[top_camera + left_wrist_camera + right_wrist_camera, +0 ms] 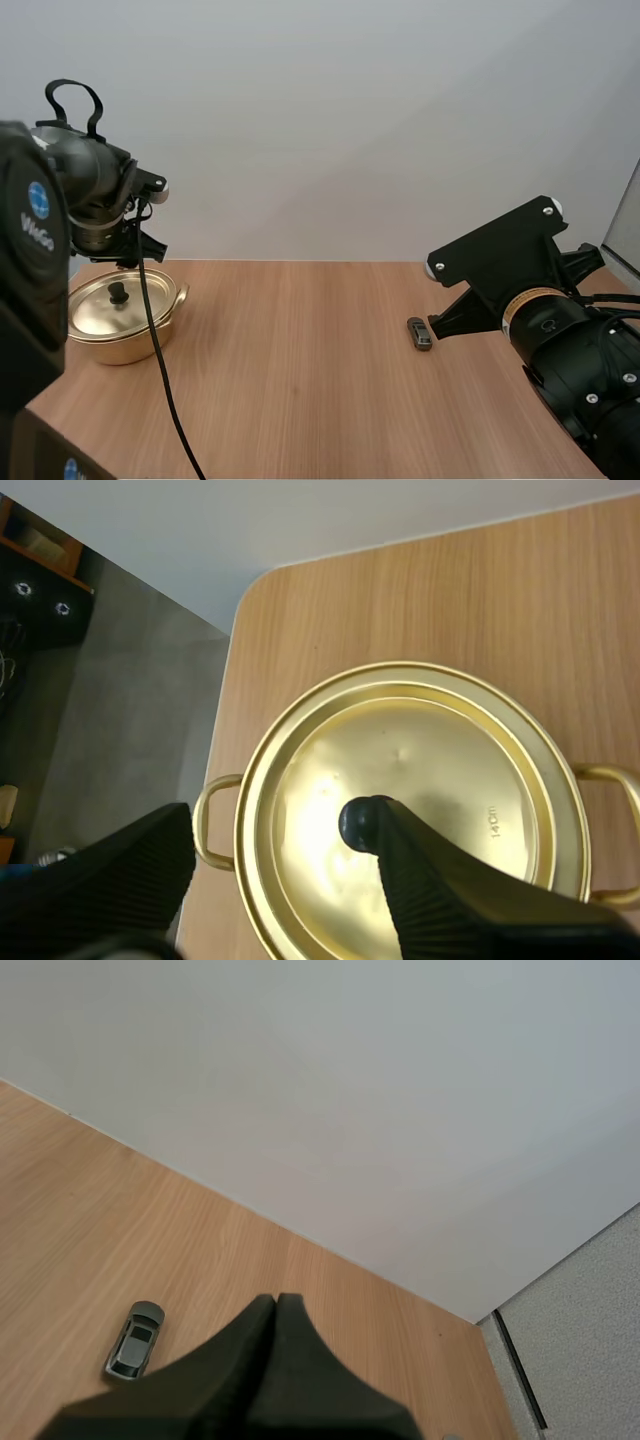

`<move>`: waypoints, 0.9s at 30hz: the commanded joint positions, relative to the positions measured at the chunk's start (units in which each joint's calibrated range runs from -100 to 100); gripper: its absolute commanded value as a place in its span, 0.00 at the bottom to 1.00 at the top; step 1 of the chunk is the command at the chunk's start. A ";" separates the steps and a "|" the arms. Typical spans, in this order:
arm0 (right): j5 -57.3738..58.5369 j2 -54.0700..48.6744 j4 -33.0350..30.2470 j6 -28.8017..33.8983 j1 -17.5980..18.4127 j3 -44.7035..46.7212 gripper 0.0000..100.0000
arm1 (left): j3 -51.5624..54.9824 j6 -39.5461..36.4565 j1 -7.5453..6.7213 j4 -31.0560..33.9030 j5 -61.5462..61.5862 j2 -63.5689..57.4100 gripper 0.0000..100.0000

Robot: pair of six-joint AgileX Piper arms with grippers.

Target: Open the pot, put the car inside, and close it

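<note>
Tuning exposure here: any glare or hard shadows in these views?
Left wrist view: bright glare on the lid beside its knob. High view: only soft sheen on the lid. Right wrist view: even light, barely any shadow by the car.

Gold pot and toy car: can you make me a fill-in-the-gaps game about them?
The gold metal lid with a black knob sits ____ the round gold metal pot. The left hand above it is ____. The right hand, near the small grey toy car on the wooden table, is ____.
Missing words: on; open; shut.
</note>
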 commanded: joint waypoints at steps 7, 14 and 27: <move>1.44 0.01 0.01 -0.01 0.03 0.06 0.00 | -0.09 -0.01 0.00 0.00 -0.57 3.50 0.84; 1.44 0.01 0.01 -0.01 0.03 0.06 0.00 | -0.09 0.57 0.00 -0.24 -0.02 6.90 0.80; 2.49 0.01 0.01 -0.34 0.03 0.06 0.00 | -0.09 1.47 0.00 -0.43 -0.18 11.32 0.23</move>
